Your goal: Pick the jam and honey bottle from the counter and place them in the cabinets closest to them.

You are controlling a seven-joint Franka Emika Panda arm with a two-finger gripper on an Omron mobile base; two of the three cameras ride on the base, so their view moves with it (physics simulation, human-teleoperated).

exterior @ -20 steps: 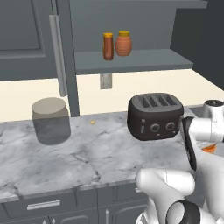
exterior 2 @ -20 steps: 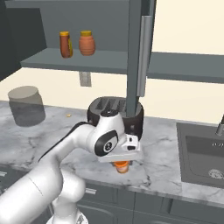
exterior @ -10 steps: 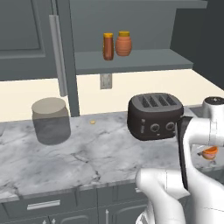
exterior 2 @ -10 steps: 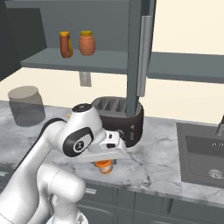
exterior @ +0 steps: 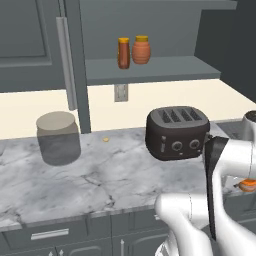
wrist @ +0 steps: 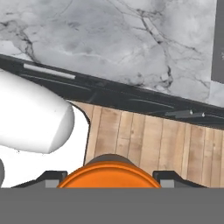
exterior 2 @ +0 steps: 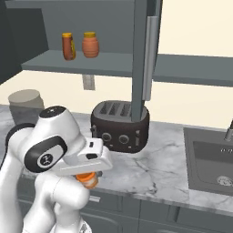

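Open dark grey wall cabinet [exterior: 150, 70] with grey shelf: holds slim reddish-brown honey bottle with yellow cap [exterior: 123, 53], upright, long axis vertical, cap up. Just beside it on the same shelf, rounder bulging orange pot with yellow lid [exterior: 141, 49], apart from the bottle by a narrow gap. Both well above and far from the fingers.

Large translucent grey jar with pale lid [exterior: 58, 138]: stands upright on the grey-white marbled stone surface [exterior: 100, 180], far from the fingers; contents not discernible.

Two-finger gripper [exterior 2: 87, 178] on white arm: fingers closed partway on the tiny squat orange jam jar with brighter rim [exterior 2: 88, 179]. Jar held off the surface, in front of its edge and above the dark grey drawers [wrist: 131, 103]. In the hand view, jar [wrist: 108, 174] sits between the two dark fingers [wrist: 50, 177], and wooden floor [wrist: 153, 144] shows beyond it.

Orientation of the jam jar: squat body, no marked long axis; in the right base view the brighter rim sits at the upper end, under the hand. Whether upright or tipped cannot be told.

Hidden or cut off:
- Jam jar partly covered by the hand in the right base view; a small orange sliver [exterior: 247, 185] at the picture's edge in the left base view.
- Finger contact surfaces not visible.
- Black four-slot toaster [exterior 2: 119, 126], beyond the fingers, partly masked by the open cabinet door with long silver bar handle [exterior 2: 150, 57].
- Small yellow speck [exterior: 105, 139] on the surface: too small to identify.
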